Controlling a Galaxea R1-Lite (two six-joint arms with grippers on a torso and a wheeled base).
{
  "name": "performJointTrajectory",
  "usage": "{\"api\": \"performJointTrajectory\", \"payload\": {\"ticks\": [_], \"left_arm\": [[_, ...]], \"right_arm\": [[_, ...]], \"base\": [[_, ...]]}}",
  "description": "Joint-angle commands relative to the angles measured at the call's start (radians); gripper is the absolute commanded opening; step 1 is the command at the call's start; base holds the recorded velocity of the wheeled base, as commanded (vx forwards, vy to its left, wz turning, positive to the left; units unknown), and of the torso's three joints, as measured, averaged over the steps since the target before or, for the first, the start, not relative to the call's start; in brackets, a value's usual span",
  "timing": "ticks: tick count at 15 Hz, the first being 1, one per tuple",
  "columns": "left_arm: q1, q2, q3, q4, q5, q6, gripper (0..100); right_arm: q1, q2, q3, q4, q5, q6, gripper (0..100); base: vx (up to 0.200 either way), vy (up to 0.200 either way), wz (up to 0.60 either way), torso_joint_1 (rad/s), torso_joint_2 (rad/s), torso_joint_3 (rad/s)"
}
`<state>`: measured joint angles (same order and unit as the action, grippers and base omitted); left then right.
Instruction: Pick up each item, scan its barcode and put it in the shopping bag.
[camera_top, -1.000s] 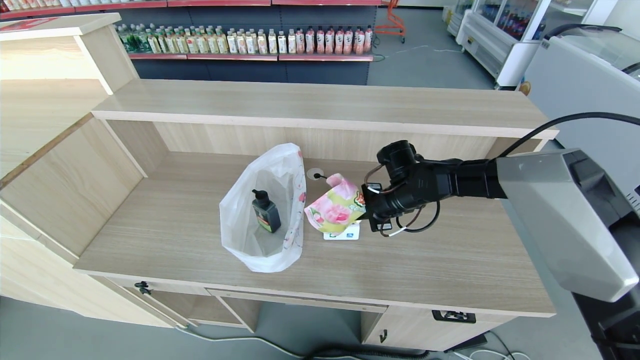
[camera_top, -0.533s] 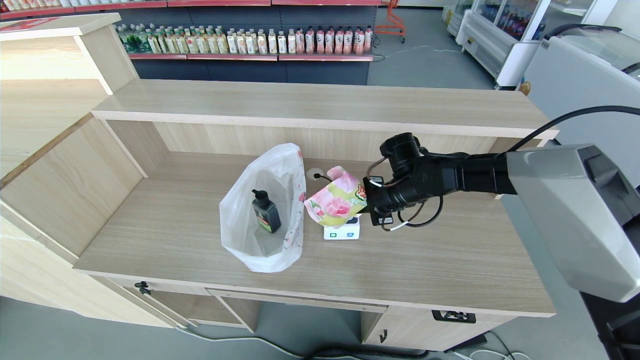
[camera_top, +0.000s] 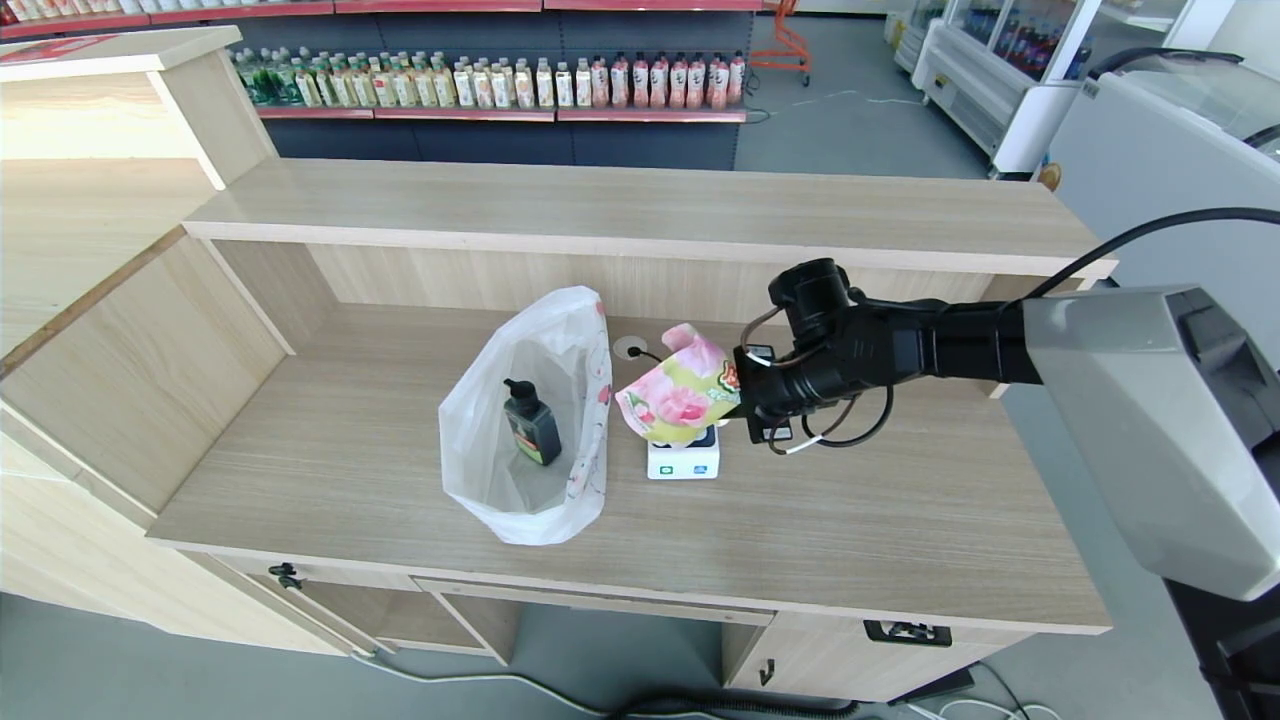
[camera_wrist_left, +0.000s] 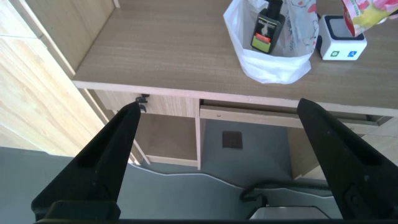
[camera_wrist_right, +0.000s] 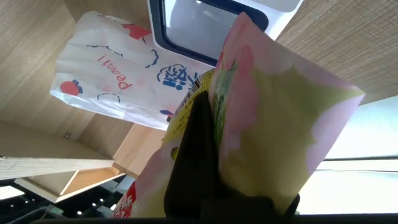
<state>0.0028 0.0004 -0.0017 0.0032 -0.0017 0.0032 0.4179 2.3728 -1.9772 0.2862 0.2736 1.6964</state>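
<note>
Motion over the last second is small but telling. The right arm has drawn back toward the upper right of the head view, carrying the flowered pouch (camera_top: 680, 398) with it. The white scanner (camera_top: 683, 460), mostly covered before, now shows below the pouch, just right of frame centre. I judge the barcode pass to be under way or just ending, with bagging next.

The right end effector (camera_top: 742, 400) is clenched on the pouch's right edge. Its arm stretches in roughly level from the frame's right side, with the wrist pointing left. The shopping bag (camera_top: 560, 340) stands just left of the scanner on the table (camera_top: 900, 520), with a dark pump bottle (camera_top: 530, 425) already inside. The left end effector (camera_wrist_left: 219, 112) hangs before the table's near edge, fingers spread, grasping nothing.
</note>
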Motion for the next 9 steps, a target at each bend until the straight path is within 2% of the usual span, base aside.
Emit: {"api": "performJointTrajectory", "payload": {"ticks": [1,9], "left_arm": [[0.000,0.000,0.000,0.000,0.000,0.000,100],[0.000,0.000,0.000,0.000,0.000,0.000,100]], "right_arm": [[0.001,0.000,-0.005,0.001,0.001,0.002,0],[-0.001,0.006,-0.014,-0.001,-0.001,0.003,0]], "base": [[0.000,0.000,0.00,0.000,0.00,0.000],[0.000,0.000,0.00,0.000,0.00,0.000]]}}
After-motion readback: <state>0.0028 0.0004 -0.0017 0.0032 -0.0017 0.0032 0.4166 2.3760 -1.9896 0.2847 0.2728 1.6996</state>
